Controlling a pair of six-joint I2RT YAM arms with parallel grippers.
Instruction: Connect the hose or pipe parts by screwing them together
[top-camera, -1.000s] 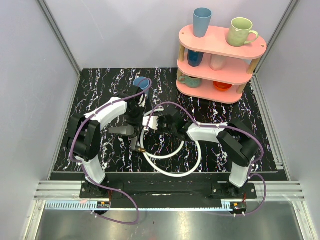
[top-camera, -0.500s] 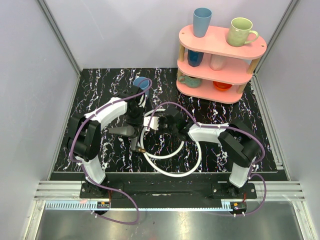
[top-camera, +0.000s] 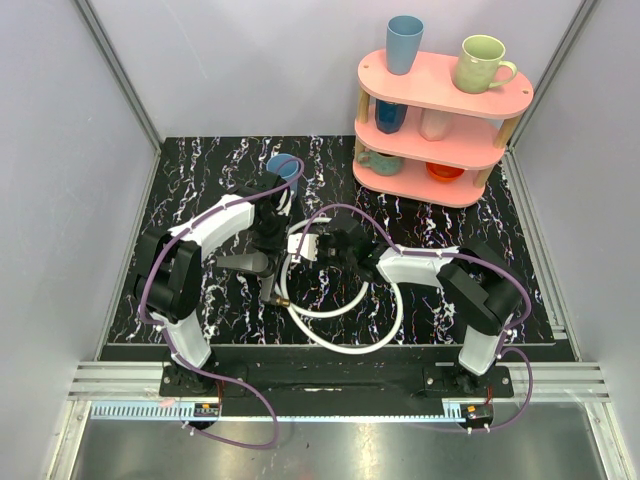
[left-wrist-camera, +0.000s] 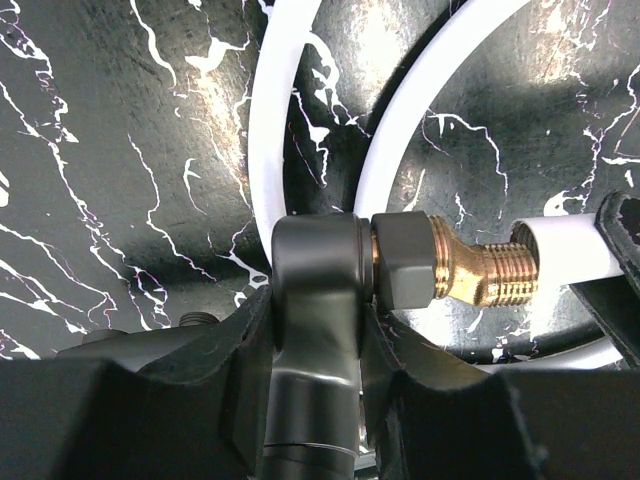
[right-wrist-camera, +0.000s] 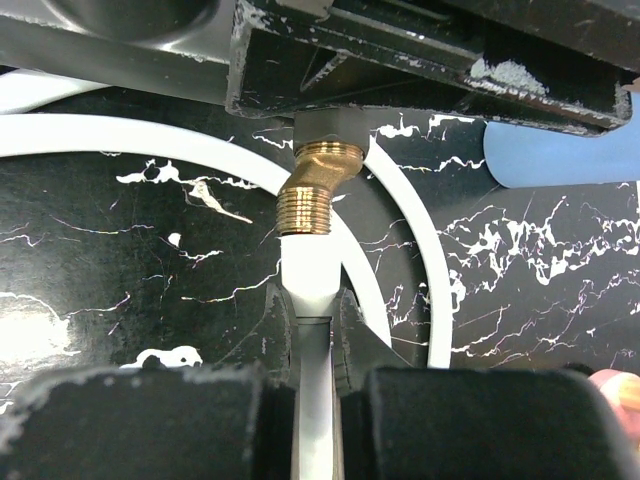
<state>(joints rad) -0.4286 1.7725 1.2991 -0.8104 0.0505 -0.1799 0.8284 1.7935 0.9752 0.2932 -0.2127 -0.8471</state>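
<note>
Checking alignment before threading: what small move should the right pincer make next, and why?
Probably twist the right pincer while nudging forward: its thin white flexible hose end just meets the angled brass threaded fitting, whose threads all show bare, and the left pincer grips the grey metal collar behind it.

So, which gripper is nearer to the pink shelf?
Right. The shelf stands at the far right. The grippers meet mid-table at the brass fitting: the right gripper on the side toward the shelf, the left gripper just beyond it, farther left.
</note>
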